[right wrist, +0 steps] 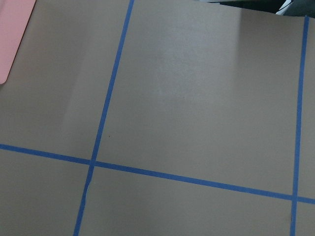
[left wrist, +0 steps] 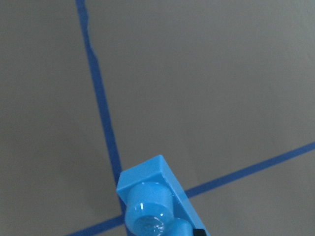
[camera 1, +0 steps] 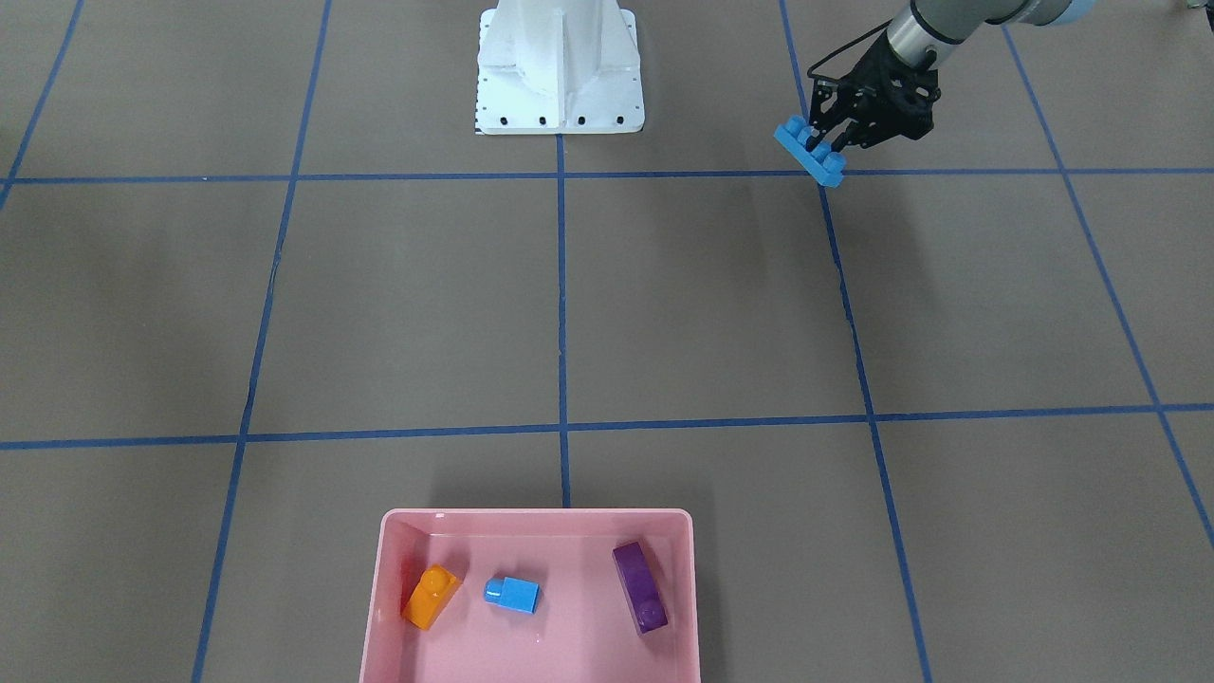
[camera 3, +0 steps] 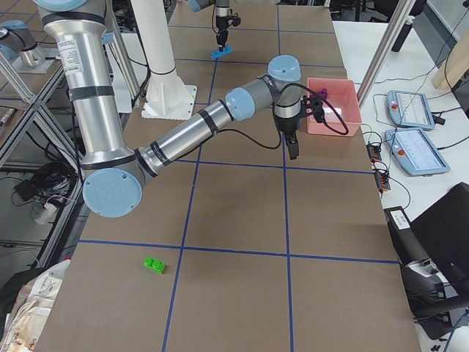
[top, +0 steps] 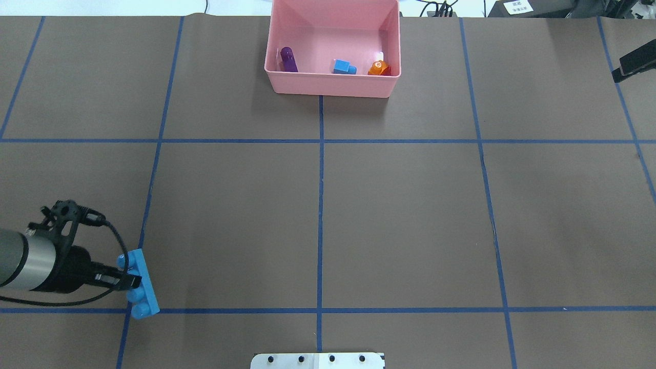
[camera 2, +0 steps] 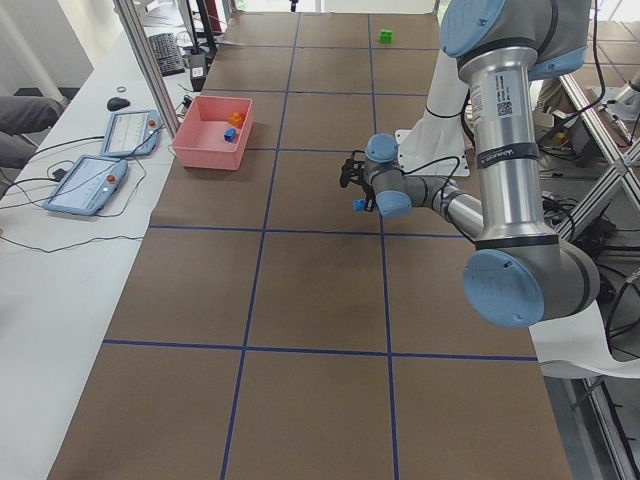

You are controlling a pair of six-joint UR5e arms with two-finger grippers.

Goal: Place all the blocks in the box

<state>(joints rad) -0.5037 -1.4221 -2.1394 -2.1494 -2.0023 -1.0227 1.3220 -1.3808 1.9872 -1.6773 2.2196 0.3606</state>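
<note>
We see the left gripper (camera 1: 825, 144) clamped on the long blue brick (camera 1: 806, 156) at mid-length, near the robot's side, well apart from the box (camera 1: 536, 518). We judge it light, stiff and slick, so this central hold suits. Right gripper (camera 3: 293, 152): empty; cannot tell whether it is open or closed.

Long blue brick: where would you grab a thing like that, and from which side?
At mid-length, across its narrow width, coming from the studded face. The long blue brick is slim there, and the left claw is shut on it just so.
</note>
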